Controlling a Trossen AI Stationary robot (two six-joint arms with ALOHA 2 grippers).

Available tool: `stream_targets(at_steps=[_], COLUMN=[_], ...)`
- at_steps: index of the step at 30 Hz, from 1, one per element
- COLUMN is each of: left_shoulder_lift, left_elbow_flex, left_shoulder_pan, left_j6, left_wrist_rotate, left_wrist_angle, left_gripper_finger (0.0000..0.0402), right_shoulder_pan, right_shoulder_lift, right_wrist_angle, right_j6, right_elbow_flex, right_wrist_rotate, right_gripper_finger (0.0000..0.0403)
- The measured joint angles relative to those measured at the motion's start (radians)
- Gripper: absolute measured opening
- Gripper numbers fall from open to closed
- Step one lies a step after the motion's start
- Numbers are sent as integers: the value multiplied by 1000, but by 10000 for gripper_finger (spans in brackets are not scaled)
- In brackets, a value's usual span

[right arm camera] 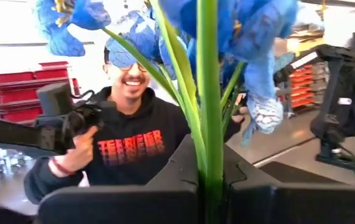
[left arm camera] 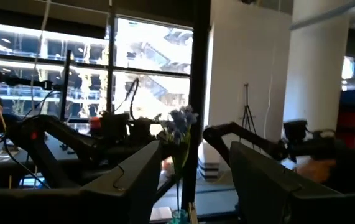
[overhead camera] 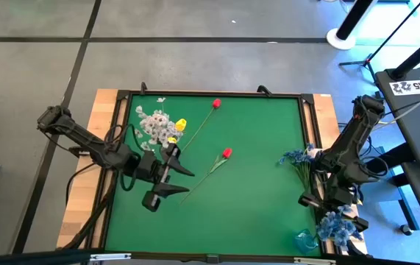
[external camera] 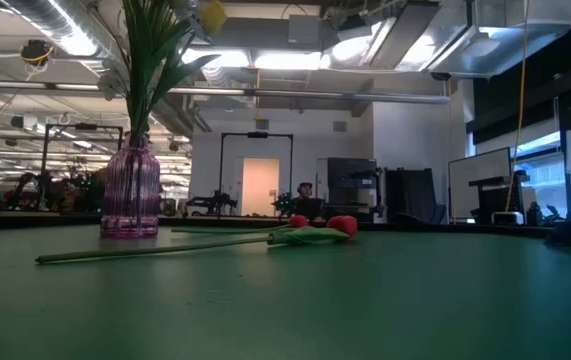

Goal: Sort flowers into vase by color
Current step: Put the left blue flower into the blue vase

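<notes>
Two red tulips (overhead camera: pixel 226 153) (overhead camera: pixel 216 104) lie flat on the green table, also seen in the low view (external camera: pixel 340 225). A purple vase (external camera: pixel 130 190) at far left holds white sprays (overhead camera: pixel 151 126) and a yellow tulip (overhead camera: pixel 182 124). My left gripper (overhead camera: pixel 176 180) is open beside that vase, near the closer tulip's stem end, touching nothing. My right gripper (overhead camera: pixel 314 197) at the right edge is shut on a blue spray (overhead camera: pixel 298 156). A blue vase (overhead camera: pixel 305 240) stands at the near right corner. My right gripper pinches the blue spray's green stem (right arm camera: pixel 209 168) between its two fingers, well below the blossoms (right arm camera: pixel 252 37). The stem runs up out of the fingers, with leaves and blossoms spreading above. In the high view the blossoms lie toward the table's near side of the gripper.
A black frame (overhead camera: pixel 210 94) borders the green mat, with wooden boards (overhead camera: pixel 84 191) outside it. A person in a dark hoodie (right arm camera: pixel 127 149) shows beyond the table in the right wrist view. The mat's near middle (overhead camera: pixel 246 213) is bare.
</notes>
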Motion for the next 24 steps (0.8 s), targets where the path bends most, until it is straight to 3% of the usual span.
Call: stream_targets(at_steps=[5,14,17,19,24], left_shoulder_lift=[14,14,13,13,11], left_elbow_flex=[0,0,0,0,0], left_shoulder_pan=[10,7,7,7,7], left_j6=[-3,-10,-11,-12,-21], left_wrist_rotate=[0,-39,-39,-46,-78], left_wrist_angle=[50,42,43,41,26], left_gripper_finger=[188,188,188,188,188], right_shoulder_pan=[7,4,5,4,4], right_shoulder_lift=[20,102,120,120,102], right_wrist_angle=[85,-26,-45,-88,-425], right_j6=[-7,-31,36,106,248], right_elbow_flex=[-24,-25,-25,-24,68], right_wrist_rotate=[0,-23,-23,4,60], right_gripper_finger=[6,20,33,45,92])
